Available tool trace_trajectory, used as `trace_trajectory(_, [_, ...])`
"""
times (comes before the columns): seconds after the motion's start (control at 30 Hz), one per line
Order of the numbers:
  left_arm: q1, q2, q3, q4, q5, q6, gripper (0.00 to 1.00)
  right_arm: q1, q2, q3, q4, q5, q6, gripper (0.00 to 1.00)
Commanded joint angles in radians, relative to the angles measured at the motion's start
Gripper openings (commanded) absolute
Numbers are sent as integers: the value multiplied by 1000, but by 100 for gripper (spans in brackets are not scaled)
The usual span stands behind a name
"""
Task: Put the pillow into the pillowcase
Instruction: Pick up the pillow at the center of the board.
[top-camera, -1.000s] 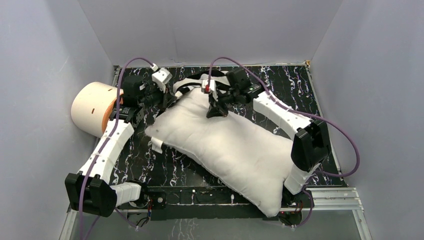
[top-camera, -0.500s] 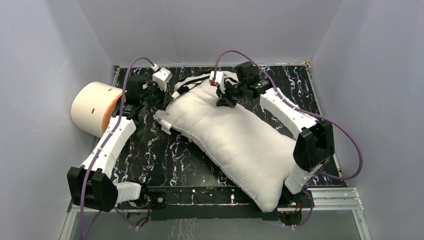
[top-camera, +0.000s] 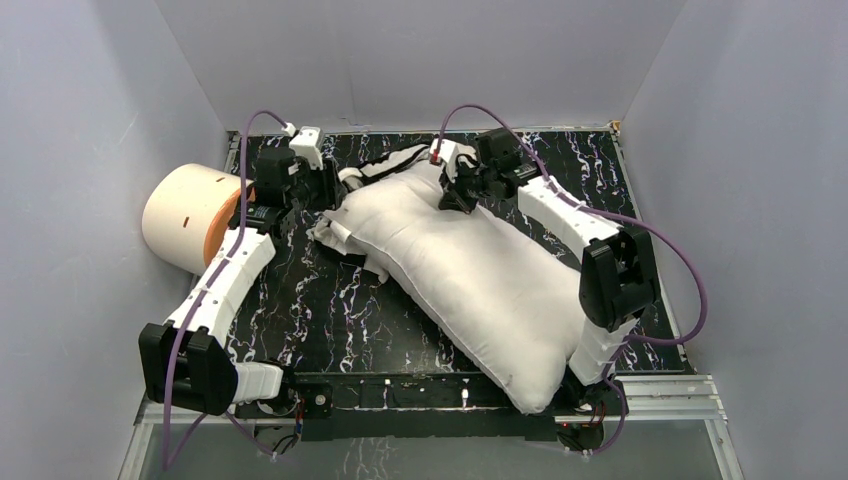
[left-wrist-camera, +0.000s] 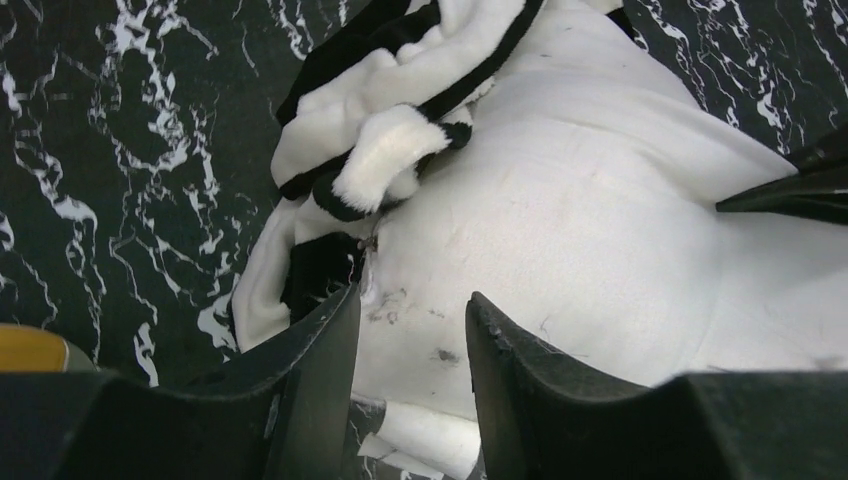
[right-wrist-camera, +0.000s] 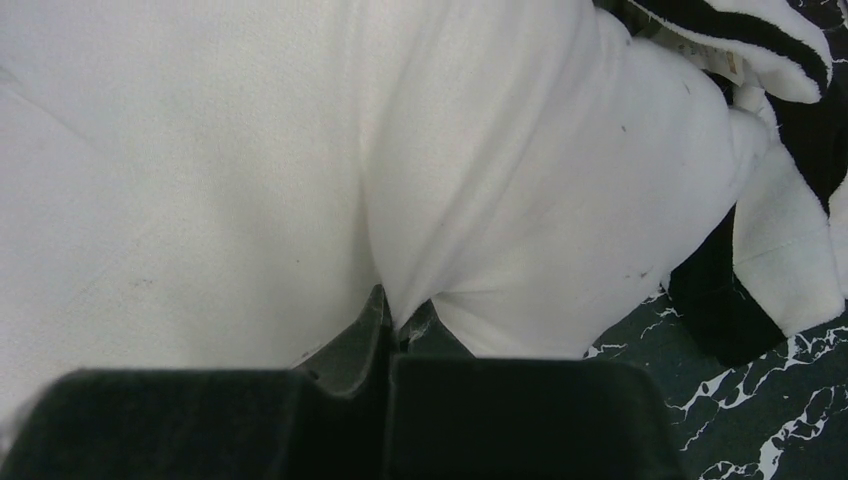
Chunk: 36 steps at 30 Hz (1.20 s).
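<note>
The black, white-veined tabletop (top-camera: 330, 310) fills the floor of the walled cell. The pillow (top-camera: 480, 280) lies across it on a diagonal. Its long axis runs from the near right corner, where one end hangs over the table's front edge by the right arm's base, to the far middle, where the other end points toward the back wall and slightly left.

The right arm (top-camera: 580, 225) rises from its base to a raised elbow at the right side, then stretches along the pillow's far flank toward that far end. The left arm (top-camera: 225, 280) runs from its base straight up the left side of the table and bends inward at the wrist toward the pillow's far left corner.

A cream cylinder (top-camera: 185, 215) with an orange face lies on its side at the far left, just beside the left arm.

The pillowcase (left-wrist-camera: 370, 110) is bunched in striped folds against the pillow's far end, with some of it tucked under the left corner.

The right gripper (right-wrist-camera: 392, 320) has its fingers pressed together, pinching a fold of the pillow's white fabric. The left gripper (left-wrist-camera: 412, 300) has its fingers spread, with the pillow's surface showing through the gap and nothing between them.
</note>
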<state>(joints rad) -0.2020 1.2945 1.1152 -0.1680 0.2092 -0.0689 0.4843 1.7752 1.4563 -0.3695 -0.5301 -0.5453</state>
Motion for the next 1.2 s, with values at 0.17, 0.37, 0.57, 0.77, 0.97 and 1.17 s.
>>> trace_trajectory(0.17, [4,-98,-139,-63,-195,-344,30,-127,5,-41,104,-64,152,0])
trace_trajectory(0.37, [0,-88,-232,35,-97,-394,36,-145,17,-55,125,-102,193,0])
trace_trajectory(0.57, [-38,32,-281,218,-64,-392,44,-150,13,-60,138,-117,205,0])
trace_trajectory(0.77, [-67,190,-259,338,-177,-384,49,-152,14,-60,137,-137,211,0])
trace_trajectory(0.97, [-74,332,-212,361,-282,-337,32,-154,-20,-77,146,-143,209,0])
trace_trajectory(1.17, [-77,139,-176,110,-416,-294,0,-148,-67,-86,108,-197,153,0])
